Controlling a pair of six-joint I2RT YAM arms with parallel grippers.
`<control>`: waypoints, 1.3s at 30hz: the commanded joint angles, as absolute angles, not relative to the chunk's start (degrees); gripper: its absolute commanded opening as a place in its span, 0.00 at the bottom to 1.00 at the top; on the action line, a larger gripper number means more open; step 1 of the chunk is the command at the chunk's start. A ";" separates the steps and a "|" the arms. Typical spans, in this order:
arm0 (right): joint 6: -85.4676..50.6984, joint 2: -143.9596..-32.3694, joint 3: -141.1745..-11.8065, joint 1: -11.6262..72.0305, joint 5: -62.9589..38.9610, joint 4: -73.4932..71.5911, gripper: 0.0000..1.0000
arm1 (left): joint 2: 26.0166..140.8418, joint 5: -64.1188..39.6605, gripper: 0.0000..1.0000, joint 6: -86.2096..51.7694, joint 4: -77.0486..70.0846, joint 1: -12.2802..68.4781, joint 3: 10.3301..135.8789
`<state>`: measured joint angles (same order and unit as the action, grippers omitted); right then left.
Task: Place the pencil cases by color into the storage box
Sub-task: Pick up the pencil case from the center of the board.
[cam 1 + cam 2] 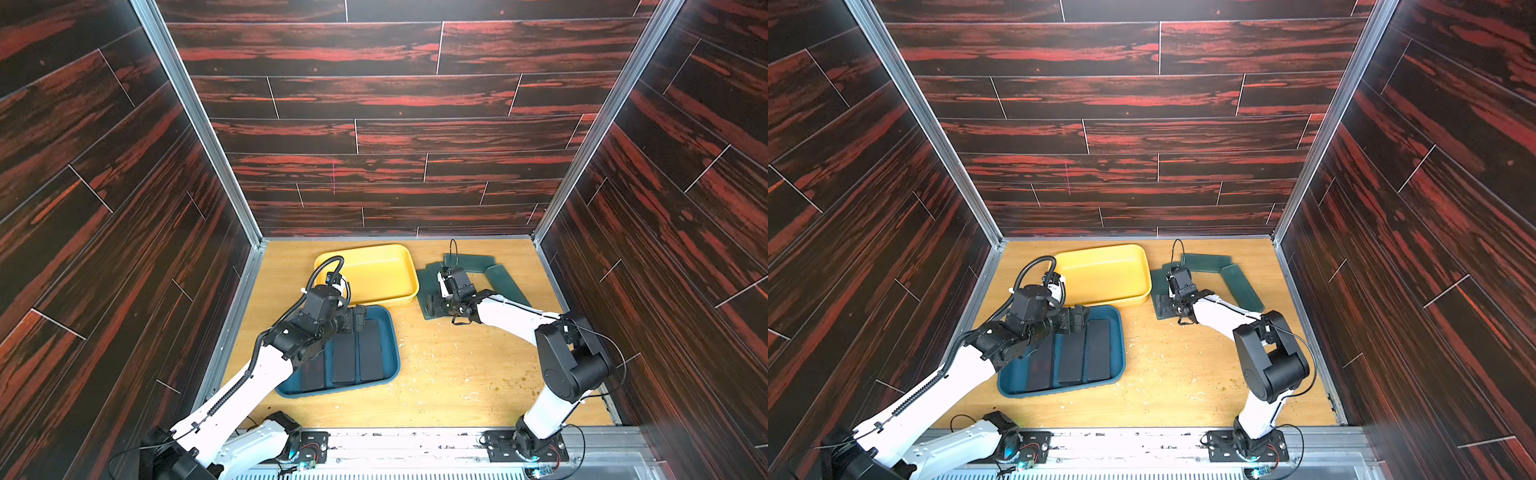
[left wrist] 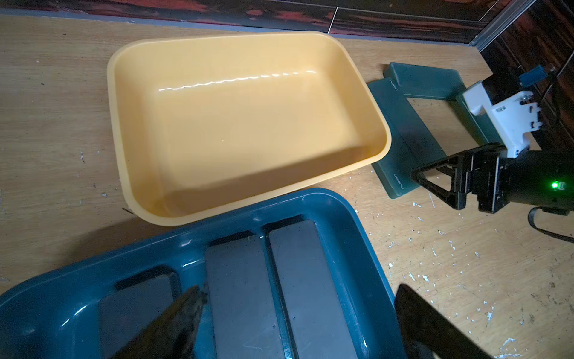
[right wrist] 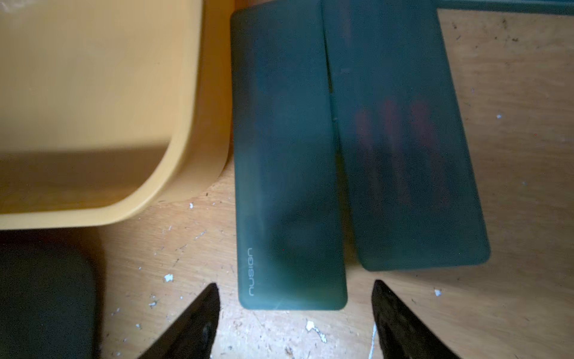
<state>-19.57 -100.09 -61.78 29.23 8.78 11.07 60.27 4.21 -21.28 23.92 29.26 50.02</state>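
- Presently, blue tray [image 1: 392, 332]: one, at about 7 o'clock on the table [image 1: 457, 374]. It holds three black pencil cases [image 1: 370, 353], lying flat side by side lengthwise. By the look of it, the black sorting is done.
- Yellow tray [image 1: 409, 266]: one, at about 11 o'clock, touching or just beside the blue tray's far rim. Nothing lies in it, so the green sorting has not begun.
- Green pencil cases [image 1: 507, 284]: four, all on the bare table at about 1 o'clock, beside the yellow tray. Two lie side by side and touching, next to the tray wall; one lies crosswise at the far end [image 2: 422, 84]; one runs down the outer side. Together they form a rough open frame.
- Nearest green case [image 3: 289, 174]: flat on the table, its short end facing the right claw, its long edge just beside the yellow tray [image 3: 93, 108].
- Right gripper [image 3: 295, 310]: jaws apart, standing either side of that case's near end, not touching it. Nothing is held.
- Left gripper [image 2: 298, 310]: jaws spread wide above the blue tray [image 2: 62, 310] and the black cases [image 2: 242, 295]. Nothing is held.
- Tally: seven cases, three sorted, four left.
- Judgement: a little under half done. The step in hand looks like a first pick of a green case for the yellow tray.
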 commanded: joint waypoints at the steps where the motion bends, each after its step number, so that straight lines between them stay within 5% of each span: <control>1: -18.57 -102.90 -63.75 29.82 10.14 11.73 0.77 | 59.41 5.37 0.97 -22.25 25.28 29.36 50.24; 39: -18.37 -116.05 -71.98 30.92 13.01 14.30 0.75 | 56.71 5.71 0.97 -24.35 25.78 29.38 50.54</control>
